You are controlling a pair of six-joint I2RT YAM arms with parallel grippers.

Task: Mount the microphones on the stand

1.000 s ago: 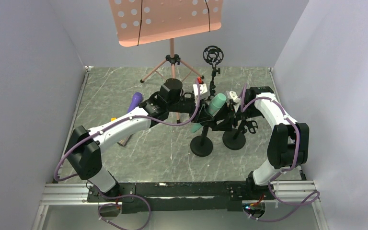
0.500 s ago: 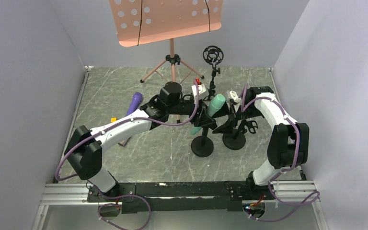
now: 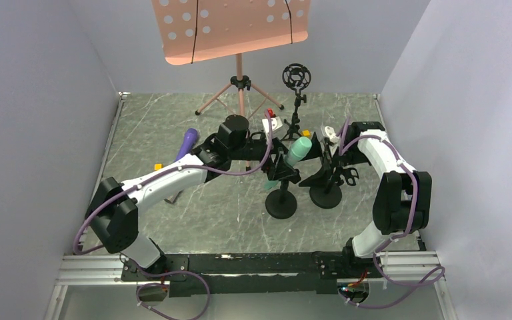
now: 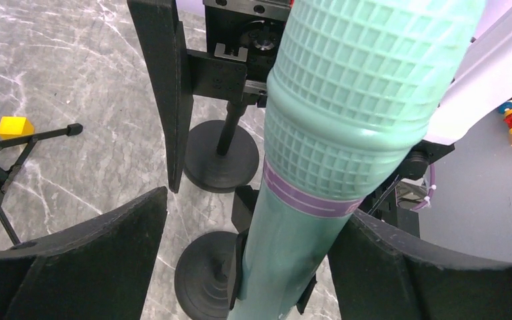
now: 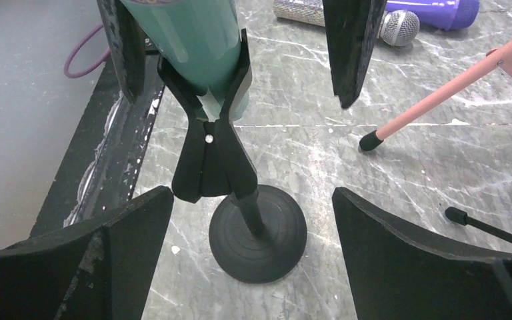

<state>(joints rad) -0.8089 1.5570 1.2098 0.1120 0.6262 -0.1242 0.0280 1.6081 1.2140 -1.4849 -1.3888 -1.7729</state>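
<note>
At the table's middle is a black stand. The mint green microphone sits in its clip, leaning toward 1 o'clock. The left gripper is spread wide around the microphone, not clamping it. The right gripper gapes too, holding nothing. At 10 o'clock the purple microphone and silver microphone lie close together. A music stand rises at 12 o'clock.

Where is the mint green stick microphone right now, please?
The mint green microphone stands tilted at the centre of the top view, held in the black spring clip of the left-hand round-base stand.
</note>
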